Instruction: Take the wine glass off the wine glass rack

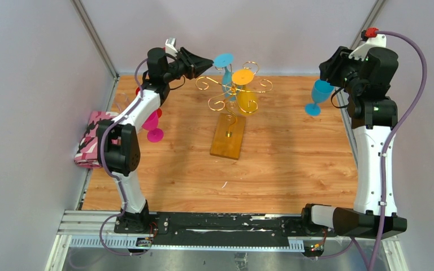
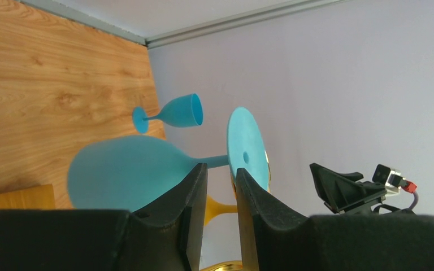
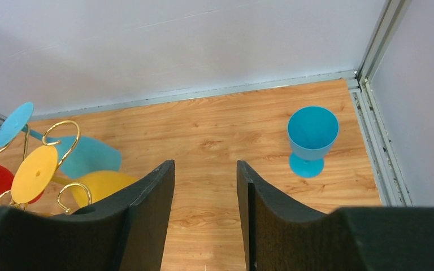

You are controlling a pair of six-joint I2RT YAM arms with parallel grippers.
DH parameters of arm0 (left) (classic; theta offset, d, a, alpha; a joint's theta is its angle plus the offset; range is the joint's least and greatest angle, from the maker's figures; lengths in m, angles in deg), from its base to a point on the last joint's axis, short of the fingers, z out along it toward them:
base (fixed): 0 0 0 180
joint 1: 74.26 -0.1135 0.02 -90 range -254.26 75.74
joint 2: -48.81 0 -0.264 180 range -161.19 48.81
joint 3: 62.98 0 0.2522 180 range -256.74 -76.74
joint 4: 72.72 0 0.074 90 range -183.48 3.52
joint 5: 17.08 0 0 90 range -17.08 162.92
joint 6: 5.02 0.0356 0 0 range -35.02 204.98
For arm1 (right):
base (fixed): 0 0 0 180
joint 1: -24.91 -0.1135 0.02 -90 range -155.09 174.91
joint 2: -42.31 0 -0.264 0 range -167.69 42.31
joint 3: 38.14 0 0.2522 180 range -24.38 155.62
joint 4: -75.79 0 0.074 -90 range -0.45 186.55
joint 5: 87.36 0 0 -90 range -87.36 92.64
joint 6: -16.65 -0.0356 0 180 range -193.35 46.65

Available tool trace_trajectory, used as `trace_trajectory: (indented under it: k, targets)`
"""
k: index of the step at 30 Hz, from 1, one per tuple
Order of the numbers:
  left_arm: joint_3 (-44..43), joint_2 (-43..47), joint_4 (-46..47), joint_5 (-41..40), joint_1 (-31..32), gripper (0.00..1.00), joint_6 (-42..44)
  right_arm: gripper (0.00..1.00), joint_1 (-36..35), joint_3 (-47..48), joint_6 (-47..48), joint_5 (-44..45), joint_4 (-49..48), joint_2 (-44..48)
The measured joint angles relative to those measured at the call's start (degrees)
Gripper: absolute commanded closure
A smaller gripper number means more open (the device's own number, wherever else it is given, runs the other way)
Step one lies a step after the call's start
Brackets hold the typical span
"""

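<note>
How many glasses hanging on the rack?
2. Light-blue glass on the far side of the rack; yellow glass just in front of it. No others seem hidden.

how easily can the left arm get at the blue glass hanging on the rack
Probably easily: the left hand is open right at the foot of the hanging blue glass, nothing between them.

No readable text (anywhere) — none.

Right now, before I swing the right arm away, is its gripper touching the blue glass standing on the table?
Apart. The right wrist view shows bare wood between the open right gripper and the standing blue glass, off to one side.
</note>
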Motion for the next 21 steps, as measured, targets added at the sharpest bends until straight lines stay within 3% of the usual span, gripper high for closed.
trace_trajectory:
  k: [21]
  targets:
    - [-0.1, 2.4, -1.6, -0.5, 0.1, 0.62, 0.9, 0.52, 0.0, -1.1, 0.0, -1.4, -1.6, 0.2]
